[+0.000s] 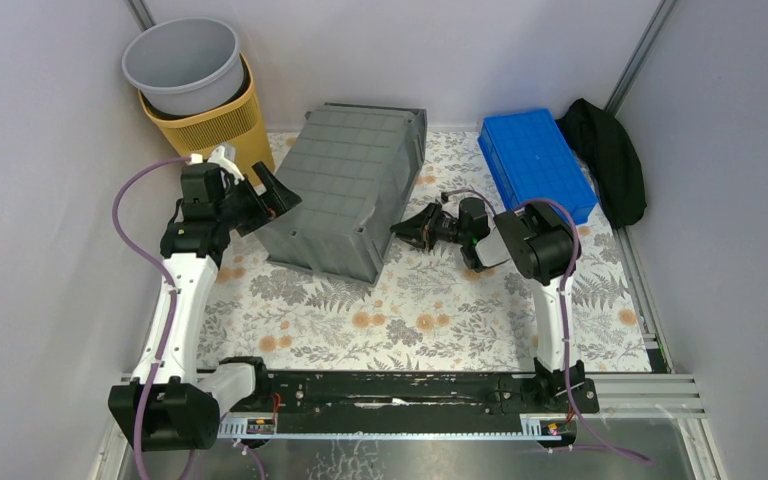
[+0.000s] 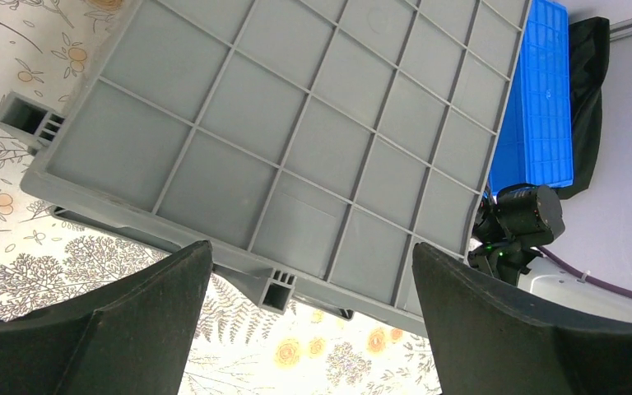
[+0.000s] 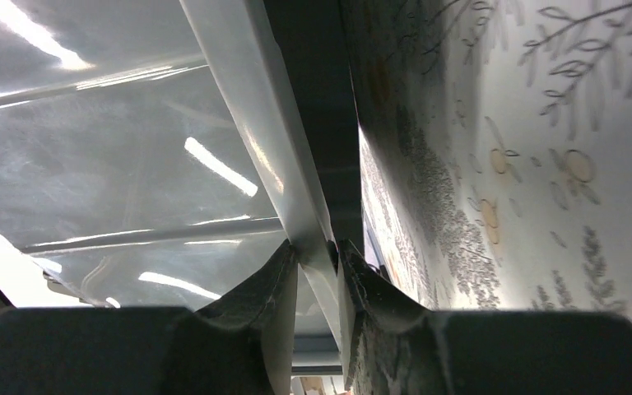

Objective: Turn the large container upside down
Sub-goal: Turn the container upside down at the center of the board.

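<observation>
Crate [image 1: 345, 185] of dark-grey hard plastic lies in the middle of the table [image 1: 410, 310]. It is tilted, with its gridded underside turned up and toward the left. I judge it stiff and rather light for its size, but bulky. The smooth sloped walls may slip, so the thick rim seems the best hold. At its right side the right gripper [image 1: 412, 228] is clamped on a thin edge of it. At its left side the left gripper [image 1: 278, 193] stands wide open and holds nothing. A blue tray [image 1: 535, 160] lies further right.

A robot lab cell: plain white walls [image 1: 40, 200], aluminium rail [image 1: 650, 395], floral-clothed table [image 1: 410, 310].
</observation>
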`<state>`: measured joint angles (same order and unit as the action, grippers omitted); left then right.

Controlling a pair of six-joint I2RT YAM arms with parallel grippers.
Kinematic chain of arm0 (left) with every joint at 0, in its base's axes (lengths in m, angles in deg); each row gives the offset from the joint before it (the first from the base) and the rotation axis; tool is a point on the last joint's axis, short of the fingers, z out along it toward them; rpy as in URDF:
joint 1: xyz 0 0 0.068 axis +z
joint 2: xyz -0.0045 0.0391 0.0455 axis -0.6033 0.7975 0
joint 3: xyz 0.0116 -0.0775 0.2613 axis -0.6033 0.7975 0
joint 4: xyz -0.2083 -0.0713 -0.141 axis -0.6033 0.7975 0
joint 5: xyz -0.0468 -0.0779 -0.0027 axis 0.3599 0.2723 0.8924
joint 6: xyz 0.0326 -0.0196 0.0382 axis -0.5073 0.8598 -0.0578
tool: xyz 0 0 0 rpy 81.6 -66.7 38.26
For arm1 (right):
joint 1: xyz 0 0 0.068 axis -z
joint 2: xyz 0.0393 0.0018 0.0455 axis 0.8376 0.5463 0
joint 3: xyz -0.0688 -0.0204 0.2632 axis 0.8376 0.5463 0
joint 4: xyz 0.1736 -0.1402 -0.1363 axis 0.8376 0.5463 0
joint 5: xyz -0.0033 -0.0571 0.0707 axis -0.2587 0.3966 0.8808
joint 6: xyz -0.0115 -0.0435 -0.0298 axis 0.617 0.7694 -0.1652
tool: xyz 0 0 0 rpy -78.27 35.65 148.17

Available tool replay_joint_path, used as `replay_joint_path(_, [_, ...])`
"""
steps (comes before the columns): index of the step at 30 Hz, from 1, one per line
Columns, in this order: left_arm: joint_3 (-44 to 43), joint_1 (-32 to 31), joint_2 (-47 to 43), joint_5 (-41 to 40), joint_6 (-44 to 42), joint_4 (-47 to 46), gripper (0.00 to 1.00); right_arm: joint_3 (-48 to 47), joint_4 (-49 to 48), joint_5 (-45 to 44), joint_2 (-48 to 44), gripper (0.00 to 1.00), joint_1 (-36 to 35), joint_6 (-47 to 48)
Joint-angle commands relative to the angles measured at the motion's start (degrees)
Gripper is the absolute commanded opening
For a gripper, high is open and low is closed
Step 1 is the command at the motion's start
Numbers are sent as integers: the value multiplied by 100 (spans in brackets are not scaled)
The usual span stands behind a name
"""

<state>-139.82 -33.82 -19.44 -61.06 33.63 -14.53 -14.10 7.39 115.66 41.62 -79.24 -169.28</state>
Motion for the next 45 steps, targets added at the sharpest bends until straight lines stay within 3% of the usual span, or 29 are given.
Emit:
replay_joint_path(1, [69, 16, -32, -211, -63, -302, 98, 39, -543, -28, 65, 0, 78, -264])
replay_joint_path(8, [180, 20, 55, -304, -93, -309, 98, 199, -612, -75, 94, 0, 124, -221])
replay_joint_path(14, [252, 22, 10, -999, -208, -276, 98, 415, -494, -147, 2, 0, 214, -38])
replay_joint_path(21, [394, 22, 231, -1283, -198, -394, 98, 770, -538, -229, -127, 0, 375, 76])
replay_joint_path(35, [406, -18, 412, -795, -116, -529, 95, 1732, -934, -123, -481, 0, 966, 218])
replay_joint_path(44, [385, -525, 728, -788, -44, -568, 95, 2399, -1226, 145, -620, 0, 1615, 397])
replay_joint_path(45, [380, -642, 773, -807, -12, -603, 95, 2447, -1268, 171, -605, 4, 1661, 397])
